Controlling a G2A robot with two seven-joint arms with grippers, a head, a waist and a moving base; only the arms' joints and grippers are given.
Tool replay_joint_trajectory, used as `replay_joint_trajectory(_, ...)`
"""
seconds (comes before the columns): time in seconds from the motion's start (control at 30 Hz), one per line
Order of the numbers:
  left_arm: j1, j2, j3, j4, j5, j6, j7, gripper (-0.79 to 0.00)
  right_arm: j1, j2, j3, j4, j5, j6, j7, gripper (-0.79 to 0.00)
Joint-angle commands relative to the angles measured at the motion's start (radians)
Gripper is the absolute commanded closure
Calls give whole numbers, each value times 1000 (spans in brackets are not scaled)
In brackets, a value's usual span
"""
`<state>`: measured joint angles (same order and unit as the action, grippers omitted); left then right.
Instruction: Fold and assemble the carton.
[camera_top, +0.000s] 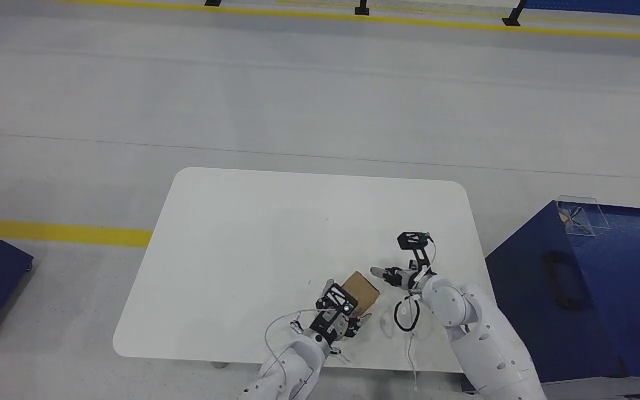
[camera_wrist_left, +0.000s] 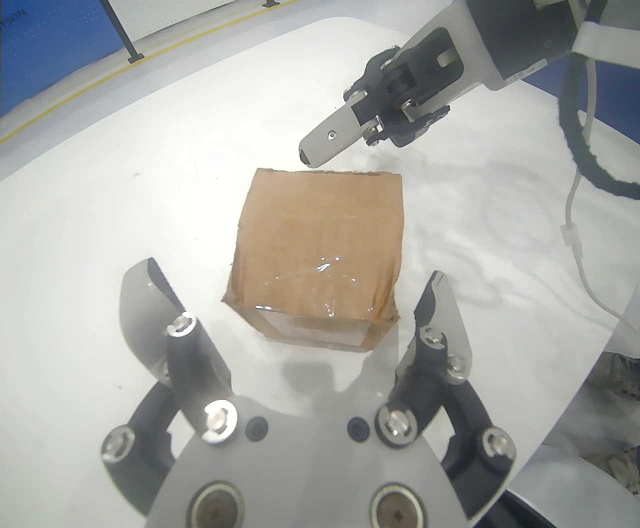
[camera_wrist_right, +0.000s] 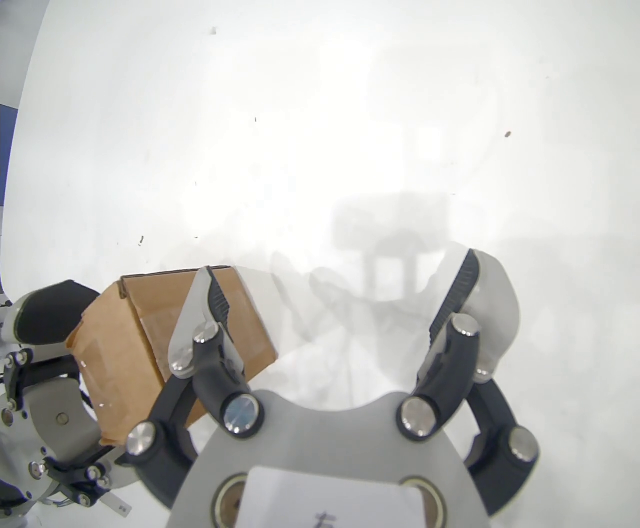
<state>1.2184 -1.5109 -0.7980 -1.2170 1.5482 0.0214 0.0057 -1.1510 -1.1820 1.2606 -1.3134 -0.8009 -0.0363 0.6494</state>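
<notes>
Brown cardboard makes up the carton (camera_top: 361, 291), which stands as a closed box on the white table (camera_top: 250, 230), close to the edge nearest the robot and between the two hands. From the left wrist, the carton (camera_wrist_left: 320, 250) shows a broad top face with glossy clear tape running across it and down onto the side that faces this camera. That side carries a pale patch, and its lower corners look ragged. Bare table (camera_wrist_left: 100, 175) surrounds the box.

The left hand (camera_top: 337, 301) sits just beside the carton on the robot's side. Its fingers are spread wide, one to either side of the near face, and the left hand (camera_wrist_left: 291, 277) touches nothing.

The right hand (camera_top: 385, 272) is at the carton's opposite side. In the left wrist view one of its fingers (camera_wrist_left: 330, 137) points down at the far top edge of the box; whether the tip touches the cardboard cannot be told. From the right wrist, the right hand (camera_wrist_right: 340, 265) is likewise spread wide, with mostly bare table (camera_wrist_right: 300, 125) and a corner of the carton between the fingers. The carton (camera_wrist_right: 135, 340) lies mostly outside that gap, beside and partly behind one finger, with a flap seam showing at its upper corner.

A blue cabinet (camera_top: 560, 290) stands beside the table.
</notes>
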Motion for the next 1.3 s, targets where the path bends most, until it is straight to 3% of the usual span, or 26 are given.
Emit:
replay_joint_trajectory(0.0,-7,-4,4,12,-3,-1,6,-363,-2,1,7,2,4,-1,-1,-785)
replay_joint_trajectory(0.07,-12,-6,7,20,-2,0,9,-259,-4,2,14,4,7,0,-4,-785)
replay_joint_trajectory(0.1,-14,-7,8,22,0,2,11,-74,-5,3,16,4,7,0,-6,-785)
replay_joint_trajectory(0.13,-16,-8,9,25,5,5,12,0,-6,3,20,5,9,1,-7,-785)
replay_joint_trajectory(0.27,-15,-9,6,13,15,12,17,0,-10,8,52,3,21,8,-23,-785)
replay_joint_trajectory(0.37,-8,-9,1,-17,56,79,37,0,-14,12,101,1,66,54,-27,-785)
replay_joint_trajectory(0.43,7,-15,-9,-66,-11,94,5,0,-15,13,134,-8,142,63,7,-785)
replay_joint_trajectory(0.5,30,-23,-23,-135,-125,106,-73,0,-20,18,171,-18,195,52,46,-785)
replay_joint_trajectory(0.7,52,-54,-113,-342,-666,255,-510,0,-61,31,228,-69,236,42,81,-785)
replay_joint_trajectory(0.83,30,-69,-176,-369,-925,390,-642,0,-84,33,224,-93,231,39,84,-785)
replay_joint_trajectory(0.93,-5,-74,-216,-324,-1028,444,-665,0,-90,34,216,-102,224,36,92,-785)
replay_joint_trajectory(0.97,-13,-75,-219,-309,-1034,453,-665,-175,-91,35,214,-104,220,36,93,-785)
replay_joint_trajectory(1.0,-25,-76,-223,-282,-1061,465,-675,-400,-92,35,211,-109,216,37,97,-785)
replay_joint_trajectory(1.03,-34,-77,-231,-265,-1084,472,-678,-785,-93,36,209,-112,213,38,102,-785)
replay_joint_trajectory(1.17,-61,-77,-255,-211,-1127,517,-686,-785,-93,36,208,-113,210,37,104,-785)
replay_joint_trajectory(1.27,-65,-70,-289,-223,-1152,538,-716,-785,-93,36,208,-113,210,37,104,-785)
